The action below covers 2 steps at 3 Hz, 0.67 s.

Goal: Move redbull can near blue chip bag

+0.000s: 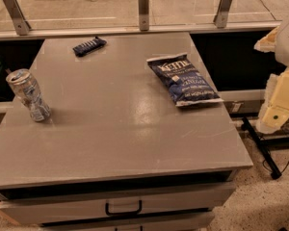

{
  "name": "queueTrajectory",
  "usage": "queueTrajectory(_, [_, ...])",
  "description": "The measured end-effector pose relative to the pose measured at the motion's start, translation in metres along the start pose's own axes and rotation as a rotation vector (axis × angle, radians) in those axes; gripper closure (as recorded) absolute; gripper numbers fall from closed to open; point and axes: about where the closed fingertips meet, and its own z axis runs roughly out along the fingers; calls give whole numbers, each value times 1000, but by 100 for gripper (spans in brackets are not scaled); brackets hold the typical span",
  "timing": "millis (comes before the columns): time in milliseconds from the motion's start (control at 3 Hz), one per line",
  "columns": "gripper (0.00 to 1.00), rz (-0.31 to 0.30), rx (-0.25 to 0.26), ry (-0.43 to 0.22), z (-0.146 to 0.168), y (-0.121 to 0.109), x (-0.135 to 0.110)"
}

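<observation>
The redbull can is a slim silver can with blue patches. It stands upright near the left edge of the grey table. The blue chip bag lies flat toward the table's right side, navy with white "Kettle" lettering. A wide stretch of bare tabletop separates the can from the bag. My gripper, a cream-coloured part of the arm, is at the right edge of view. It is off the table's right side, beyond the bag and far from the can, and touches nothing.
A small flat dark blue packet lies at the table's back left. A railing with metal posts runs behind the table. Drawers with a black handle are below the front edge. A black cable lies on the floor at right.
</observation>
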Motion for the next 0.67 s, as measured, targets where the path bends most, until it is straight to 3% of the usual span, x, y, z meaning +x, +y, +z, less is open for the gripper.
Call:
queueTrajectory(333, [0,-3,3,-4,0,-1,-1])
queueTrajectory(667, [0,-103,-31,-104,29,-12,-45])
